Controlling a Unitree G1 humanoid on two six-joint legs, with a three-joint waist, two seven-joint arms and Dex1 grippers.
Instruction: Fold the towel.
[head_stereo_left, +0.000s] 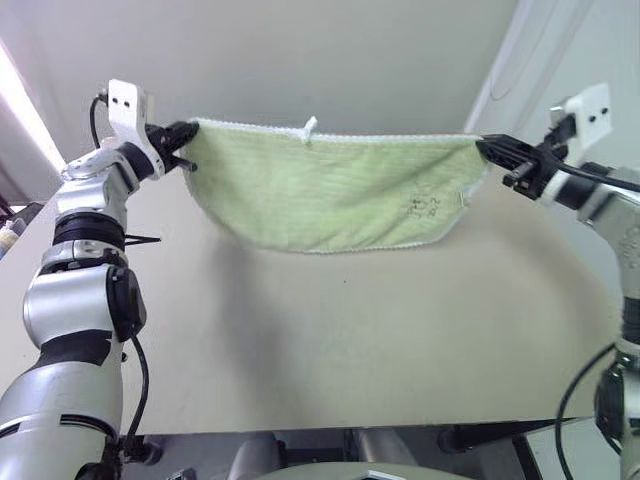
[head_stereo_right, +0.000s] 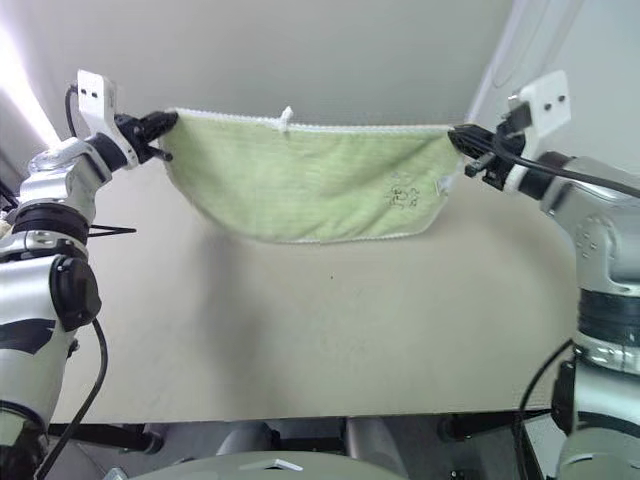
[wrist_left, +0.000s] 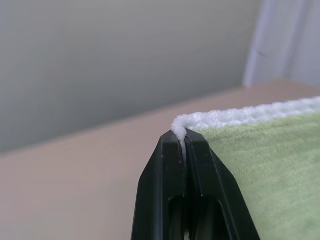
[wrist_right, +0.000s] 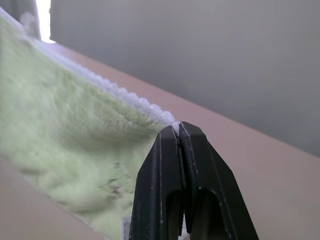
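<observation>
The towel (head_stereo_left: 330, 190), light green with white edging, hangs stretched in the air above the beige table (head_stereo_left: 330, 340). Its top edge runs nearly level and its lower edge sags in a curve just over the tabletop. A small white loop tag (head_stereo_left: 310, 127) sticks up from the top edge, and a dark embroidered logo (head_stereo_left: 424, 206) shows near the right end. My left gripper (head_stereo_left: 188, 133) is shut on the towel's upper left corner. My right gripper (head_stereo_left: 487, 146) is shut on its upper right corner. In each wrist view the black fingers (wrist_left: 175, 165) pinch the white edging.
The table's front edge (head_stereo_left: 330, 428) runs across the bottom of the head views. A grey wall stands behind the table, and a white curtain (head_stereo_left: 520, 70) hangs at the back right.
</observation>
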